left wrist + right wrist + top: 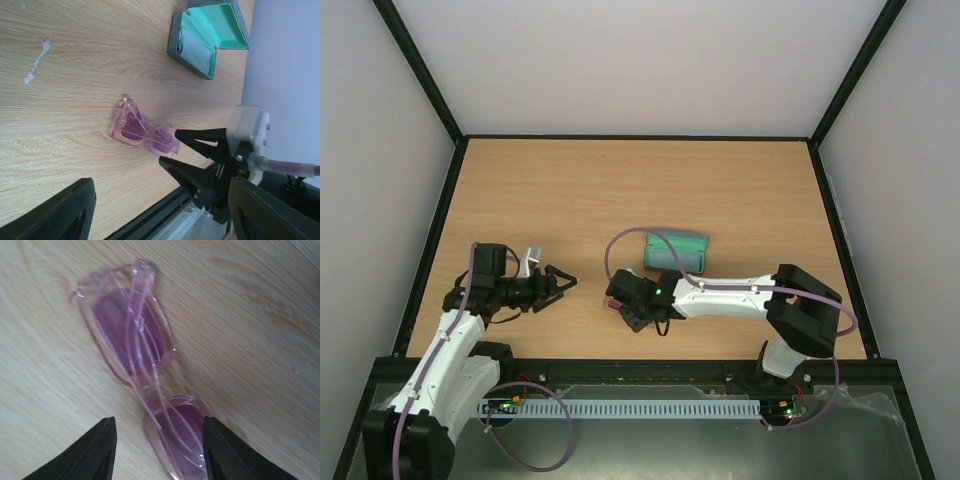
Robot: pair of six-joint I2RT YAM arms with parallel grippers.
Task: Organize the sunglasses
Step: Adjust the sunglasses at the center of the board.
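The wooden tabletop [720, 190] is seen carrying everything here. The right arm [730, 298] is stretched leftward, low along the near side of the tabletop. The left arm [445, 350] is bent up at the near left corner.

An oblong case [676, 251] is lying open just behind the right arm's wrist. Its green lining is on show, and a pale cloth [194, 47] is tucked into one half.

The left gripper [560, 285] is held wide apart with nothing in it. It is pointed across the tabletop toward the right gripper, and a clear gap is kept between them.

The right gripper [156, 425] is spread open and lowered at the sunglasses [142, 132], with one pink lens framed between its two fingers [95, 450]. The lens is not clamped. Whether a finger is touching the frame cannot be told.

The sunglasses are lying flat on the bare tabletop, slim arms folded across the tinted lenses. They are found in front of the case and apart from it, on the near side, at the tip of the right gripper.
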